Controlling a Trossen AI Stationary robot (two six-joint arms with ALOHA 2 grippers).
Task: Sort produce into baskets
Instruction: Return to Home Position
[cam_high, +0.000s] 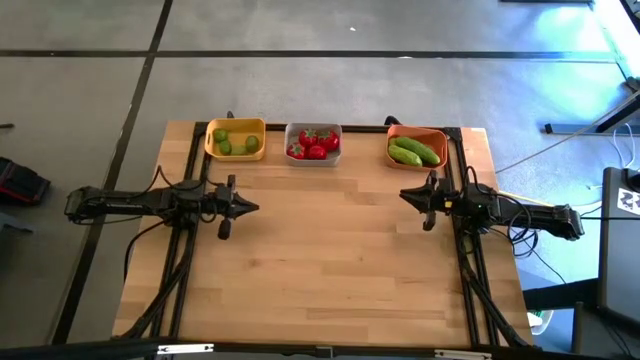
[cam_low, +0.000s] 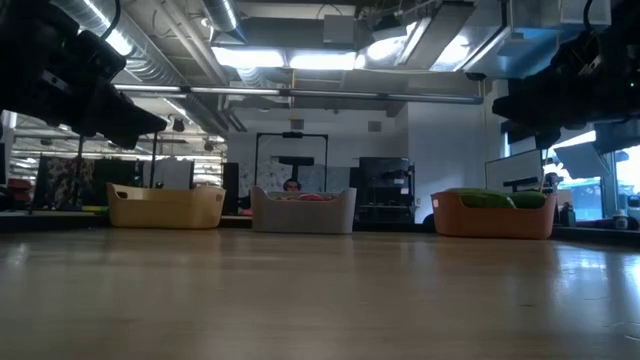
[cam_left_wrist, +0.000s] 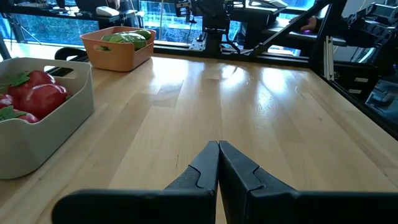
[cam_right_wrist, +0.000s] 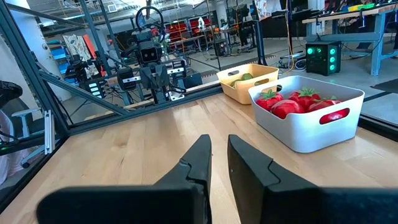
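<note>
Three baskets stand in a row along the table's far edge. The yellow basket holds limes, the light grey basket holds red tomatoes, and the orange basket holds green cucumbers. My left gripper hovers shut over the table's left side, pointing toward the middle, nearer than the yellow basket. My right gripper hovers slightly open over the right side, pointing toward the middle, nearer than the orange basket. Neither gripper has anything between its fingers.
The bare wooden table top stretches between the two grippers and toward the near edge. Black frame rails run along the table's left and right sides. Racks and benches fill the room beyond the far edge.
</note>
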